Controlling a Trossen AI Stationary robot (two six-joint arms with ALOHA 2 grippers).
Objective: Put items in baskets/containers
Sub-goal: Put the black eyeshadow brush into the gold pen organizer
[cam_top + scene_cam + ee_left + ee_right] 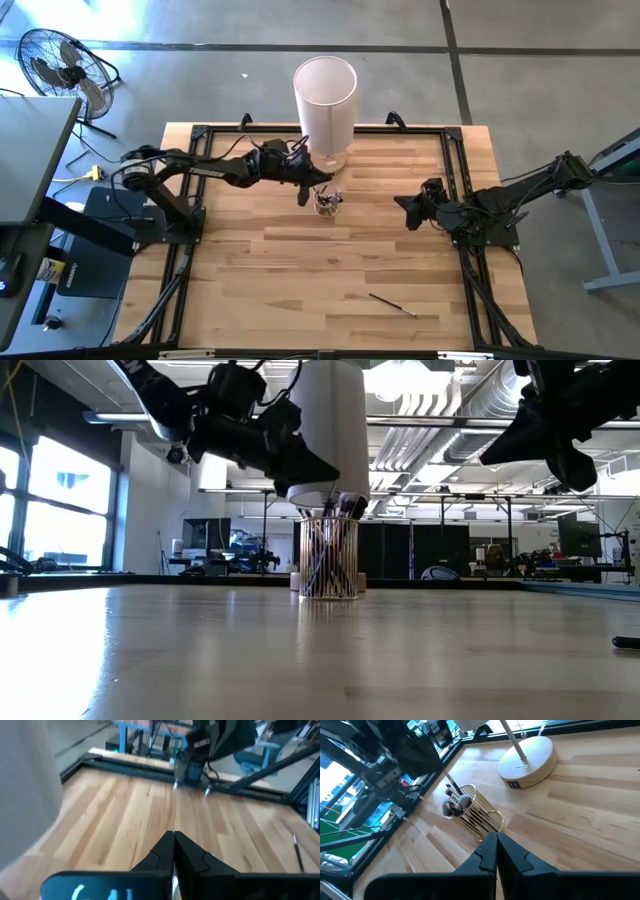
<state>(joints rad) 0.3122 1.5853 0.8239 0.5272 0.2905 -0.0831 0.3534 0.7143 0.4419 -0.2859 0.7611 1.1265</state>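
Note:
A small gold wire cup (328, 560) stands near the table's middle, just in front of the tall white cylinder. Several brushes stand in it, tips up (455, 805). My left gripper (305, 192) hovers just left of and above the cup (326, 204), shut on a thin dark brush (452, 784) that slants down into the cup (477, 817). My right gripper (408, 212) hangs shut to the cup's right, above the table, touching nothing. Another dark brush (392, 304) lies flat on the wood near the front right. My left gripper pinches the thin brush by its upper end (444, 771) between its shut fingers. The fingers come nearly level from the table's left, and the gripper's own body hides the exact spot. The brush slants down from the fingers with its lower end inside the cup.
The tall white cylinder (325, 95) stands on a round white base (527, 760) right behind the cup, close to my left arm. Black frame rails (460, 180) run along the table's sides. Bare wood lies between the cup and the loose brush (297, 852).

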